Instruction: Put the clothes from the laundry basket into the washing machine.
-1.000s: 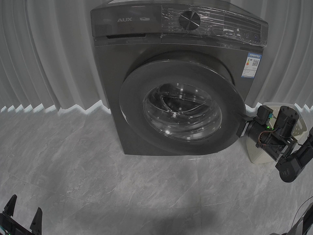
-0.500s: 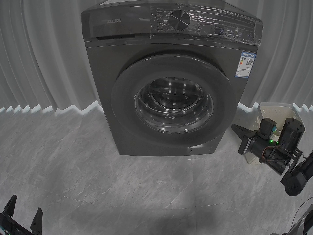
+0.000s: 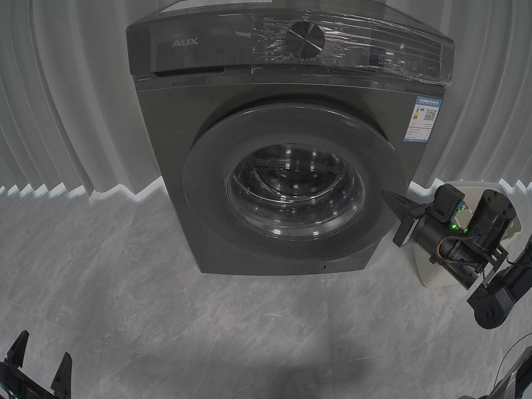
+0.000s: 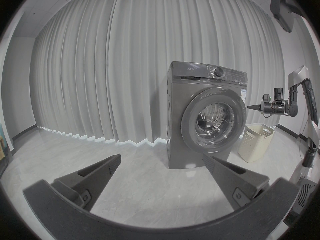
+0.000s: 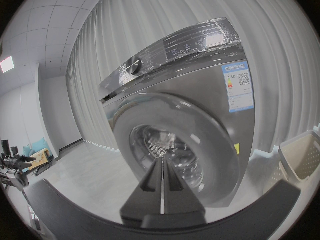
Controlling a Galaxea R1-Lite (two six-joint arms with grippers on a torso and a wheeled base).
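Lower left: left tool [image 3: 44, 346], released, fingers spread wide, grasping nothing, well above the floor [image 3: 166, 306]. Wide open floor from there up to the washer [image 3: 177, 139], with a pleated curtain [image 3: 66, 84] close behind it. Centre: round door [image 3: 210, 195] lying against the washer front. Behind its glass, the drum [image 3: 293, 189], clothes not made out inside. Just beside the door's right edge, right tool [image 3: 387, 194], clenched to a point, grasping nothing, contact with the door unclear. Far right: beige basket [image 3: 431, 270] on the floor near the washer's right corner, partly covered, contents hidden. Counted: one washer, one basket, two tools.
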